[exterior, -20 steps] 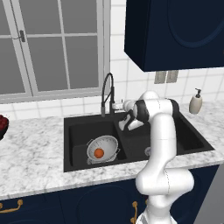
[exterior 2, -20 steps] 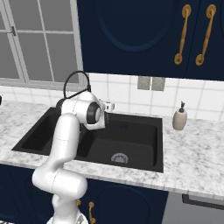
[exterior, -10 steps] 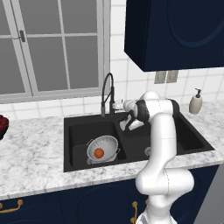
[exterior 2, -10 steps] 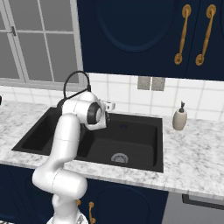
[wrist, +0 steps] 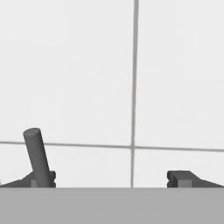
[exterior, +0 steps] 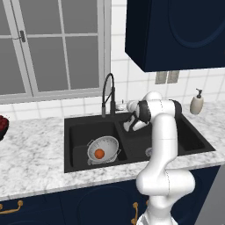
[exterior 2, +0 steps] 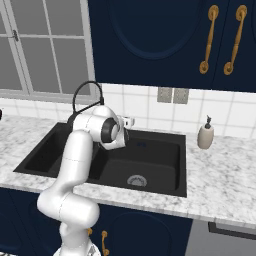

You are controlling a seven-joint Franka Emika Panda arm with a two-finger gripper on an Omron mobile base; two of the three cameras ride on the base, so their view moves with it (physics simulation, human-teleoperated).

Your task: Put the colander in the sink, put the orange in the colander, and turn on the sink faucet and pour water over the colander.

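Note:
The silvery colander sits in the left basin of the black sink, and the orange lies inside it. The dark gooseneck faucet rises behind the sink's divider. My gripper is held out beside the faucet's base, just above the sink's back rim, facing the tiled wall. In the hand view the gripper is open, and the grey faucet lever stands upright right at my left fingertip, with nothing between the jaws. From the right, the gripper is just right of the faucet.
A white soap dispenser stands on the counter right of the sink. A dark red bowl-like thing sits at the far left counter edge. Dark blue upper cabinets hang above the right side, and a window is behind the faucet.

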